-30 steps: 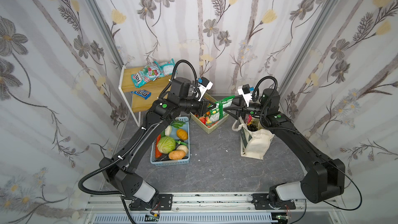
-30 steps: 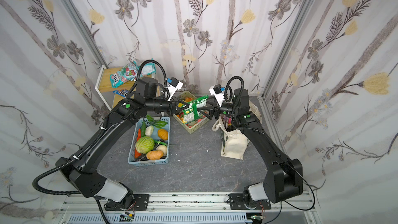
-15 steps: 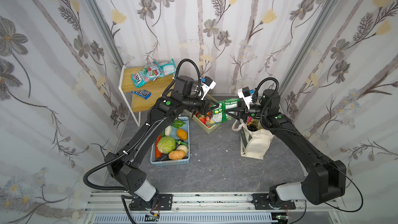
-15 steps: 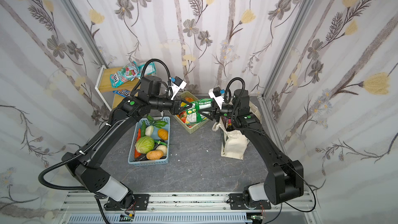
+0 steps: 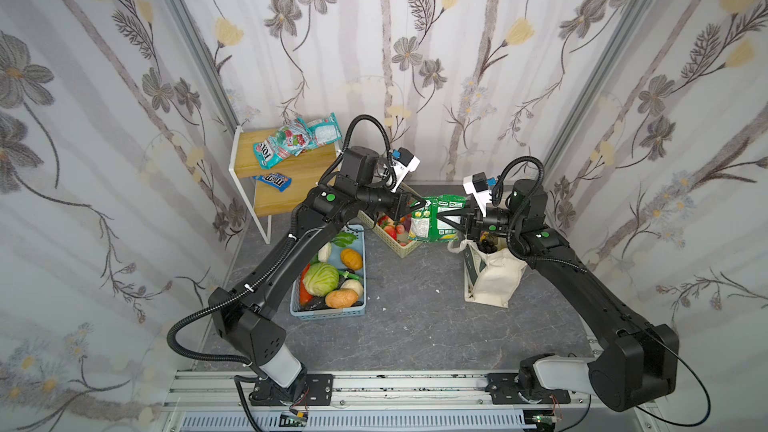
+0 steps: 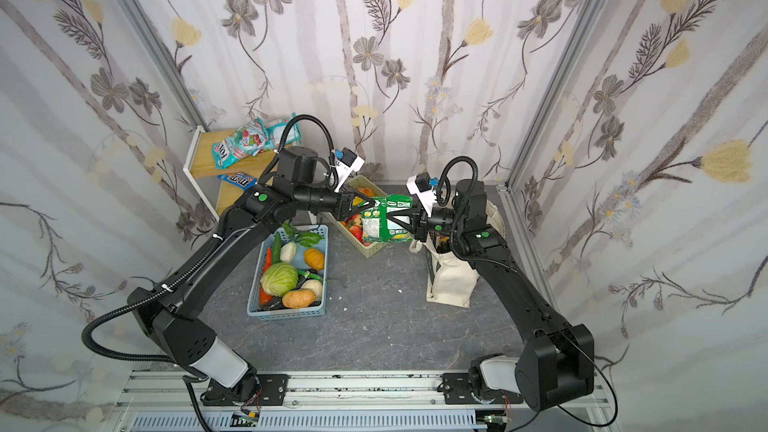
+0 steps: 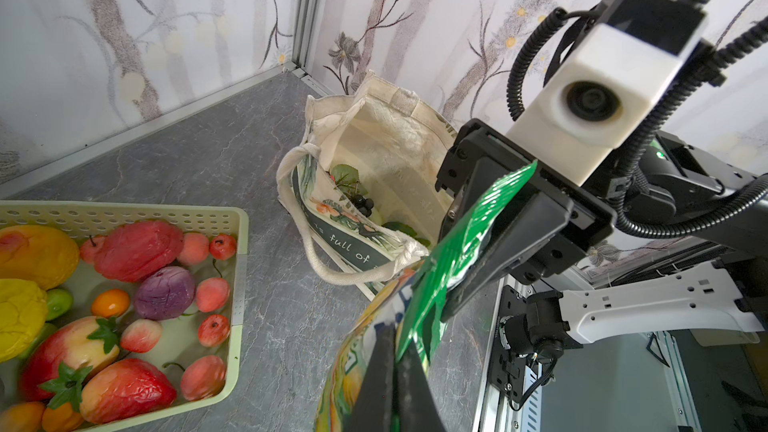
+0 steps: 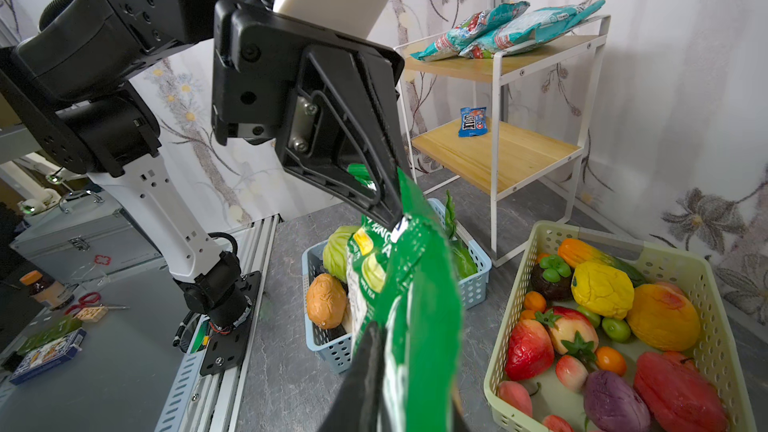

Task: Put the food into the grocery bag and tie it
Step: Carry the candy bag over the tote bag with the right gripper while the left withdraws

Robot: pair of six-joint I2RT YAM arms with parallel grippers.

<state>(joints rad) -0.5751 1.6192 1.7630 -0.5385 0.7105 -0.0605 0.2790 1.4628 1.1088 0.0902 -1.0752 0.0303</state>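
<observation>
Step in hand: You were passing the green packet (image 5: 424,226) in mid-air from the left gripper (image 5: 417,204) to the right gripper (image 5: 441,217).
Left gripper: Its jaws were pressed together on one edge of the packet, as the right wrist view showed.
Right gripper: It was clamped on the opposite edge, so both tools held the packet at once.
Packet: It hung between the two sets of fingertips, slightly crumpled, with the fruit basket (image 5: 405,248) below the left gripper's side.
Bag: The bag (image 5: 496,280) stood upright just under and behind the right gripper. Its mouth gaped open and one handle (image 7: 316,259) drooped outward.
Already inside: Dark grapes (image 7: 362,204) and some leaves lay at the bottom.
Release: You probably needed the left jaws to part fully before the right arm pulled. Otherwise the foil could tear or slip.
Carry: A short swing back over the open mouth looked enough, with the packet turned narrow end down.
Risk: The drooping handle and soft rim could catch the packet's lower corner, so a drop from directly above the opening seemed safest.
Left to do: More fruit sat in the basket, and the bag was not yet tied.
</observation>
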